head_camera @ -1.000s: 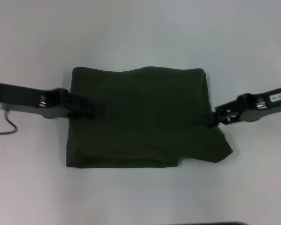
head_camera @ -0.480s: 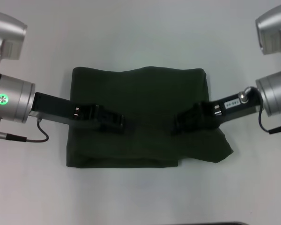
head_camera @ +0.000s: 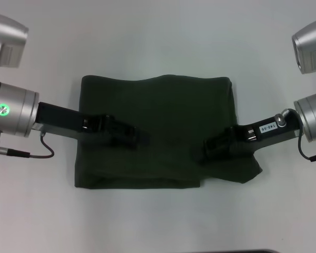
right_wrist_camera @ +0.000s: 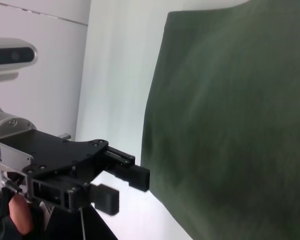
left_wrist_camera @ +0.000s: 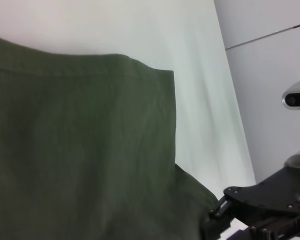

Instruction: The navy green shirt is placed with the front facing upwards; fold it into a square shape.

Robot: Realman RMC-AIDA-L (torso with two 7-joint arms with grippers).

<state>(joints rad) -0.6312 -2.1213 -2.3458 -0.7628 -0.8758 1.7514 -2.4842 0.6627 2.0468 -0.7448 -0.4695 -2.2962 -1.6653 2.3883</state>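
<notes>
Near edge: the dark olive-green cotton shirt [head_camera: 158, 132] lies folded into a rough rectangle on the white tabletop [head_camera: 158, 31]; its near hem shows 2 stacked layers, and 1 loose corner juts out at the near right.
Shirt: plain dark green on top, no lettering showing; it sits at the table's middle, between the 2 arms.
Left gripper [head_camera: 139, 138]: black, reaching in from the left over the shirt's left half; in the right wrist view its 2 fingers [right_wrist_camera: 130, 175] stand a little apart with nothing between them.
Right gripper [head_camera: 200, 154]: black, low over the shirt's right half; jaws dark against the cloth, part open.
Far edge: slightly wavy.
</notes>
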